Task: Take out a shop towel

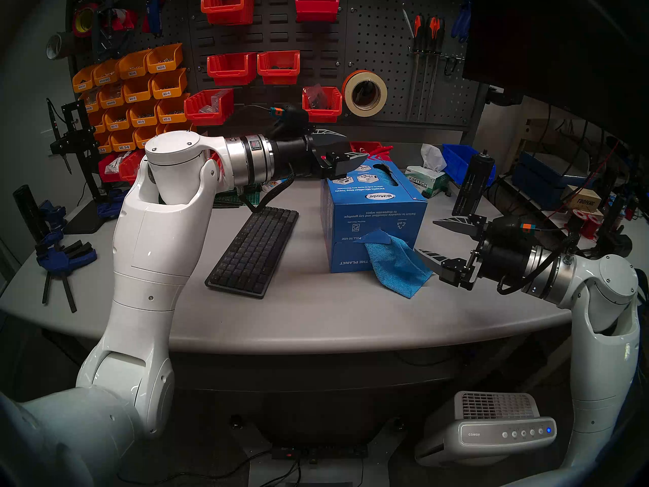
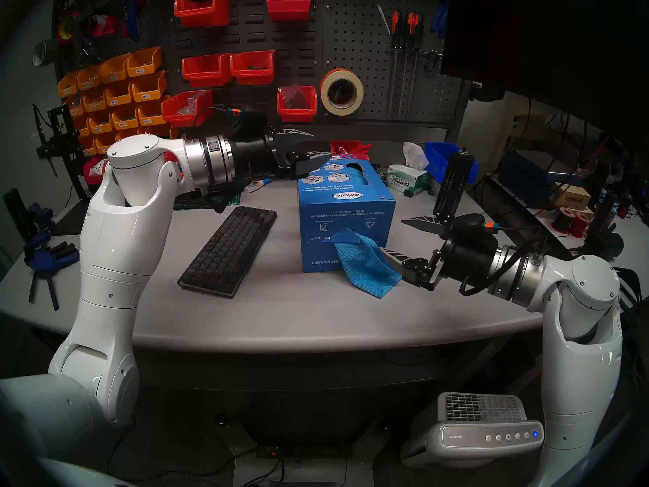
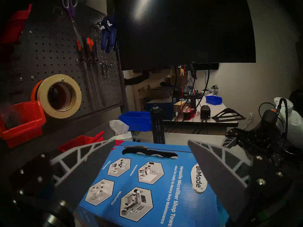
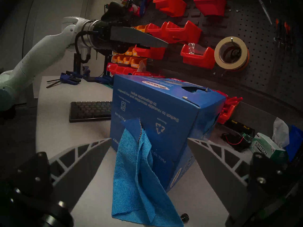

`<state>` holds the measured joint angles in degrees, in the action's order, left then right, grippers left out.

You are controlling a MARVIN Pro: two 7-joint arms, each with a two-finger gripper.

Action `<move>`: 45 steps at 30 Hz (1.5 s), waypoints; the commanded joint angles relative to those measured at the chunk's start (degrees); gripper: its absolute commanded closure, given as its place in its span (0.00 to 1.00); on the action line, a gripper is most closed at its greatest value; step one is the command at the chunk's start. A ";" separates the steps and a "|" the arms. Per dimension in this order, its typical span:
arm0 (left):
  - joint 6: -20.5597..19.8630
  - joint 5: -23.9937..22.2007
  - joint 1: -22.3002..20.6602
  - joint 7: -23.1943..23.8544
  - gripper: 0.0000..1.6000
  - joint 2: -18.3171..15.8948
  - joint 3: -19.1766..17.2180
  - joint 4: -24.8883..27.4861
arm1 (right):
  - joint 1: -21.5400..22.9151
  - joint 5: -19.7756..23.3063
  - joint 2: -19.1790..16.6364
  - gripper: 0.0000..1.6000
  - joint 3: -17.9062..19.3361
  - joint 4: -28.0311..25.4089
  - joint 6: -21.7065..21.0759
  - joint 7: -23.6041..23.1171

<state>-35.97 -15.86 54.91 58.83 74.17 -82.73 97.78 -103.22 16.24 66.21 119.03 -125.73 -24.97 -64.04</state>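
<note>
Overhead, both claws gape empty above the grey table (image 1: pixel 316 317) before a pegboard (image 1: pixel 386 54).

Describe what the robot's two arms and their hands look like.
Both arms have glossy white rounded shells, silver metal wrist rings and black end housings. Left hand and right hand each carry two dark grey, pointed, leaf-shaped fingers with pale truss ribbing. Black cables loop at each wrist; an orange-and-teal connector sits on each black housing.
</note>
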 commanded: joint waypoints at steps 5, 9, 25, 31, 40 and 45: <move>0.81 0.49 -6.56 5.26 0.00 -1.94 3.26 -4.74 | -1.40 -1.78 4.02 0.00 -1.67 -5.53 -2.31 4.68; 2.15 1.23 -6.68 5.69 0.00 -2.00 4.81 -6.21 | -2.26 -2.44 5.11 0.00 -1.77 -6.41 -2.53 5.75; 2.59 2.29 -6.29 7.72 0.00 -3.34 6.50 -7.94 | -3.87 -4.15 6.71 0.00 -2.64 -8.83 -4.01 6.96; 1.09 2.95 -6.31 8.81 0.00 -4.62 7.30 -8.71 | -4.08 -4.52 7.23 0.00 -3.34 -8.43 -3.74 7.24; 0.62 3.66 -6.97 9.46 0.00 -5.17 8.00 -10.13 | -2.54 -4.96 7.30 0.00 -5.10 -6.56 -3.16 7.76; 0.93 3.51 -7.64 9.70 0.00 -4.92 8.14 -10.96 | -3.04 -5.56 7.48 0.00 -5.53 -6.06 -3.17 8.26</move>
<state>-35.50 -12.90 48.63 68.59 69.63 -74.62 87.54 -107.06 10.86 73.67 113.42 -131.31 -28.59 -56.23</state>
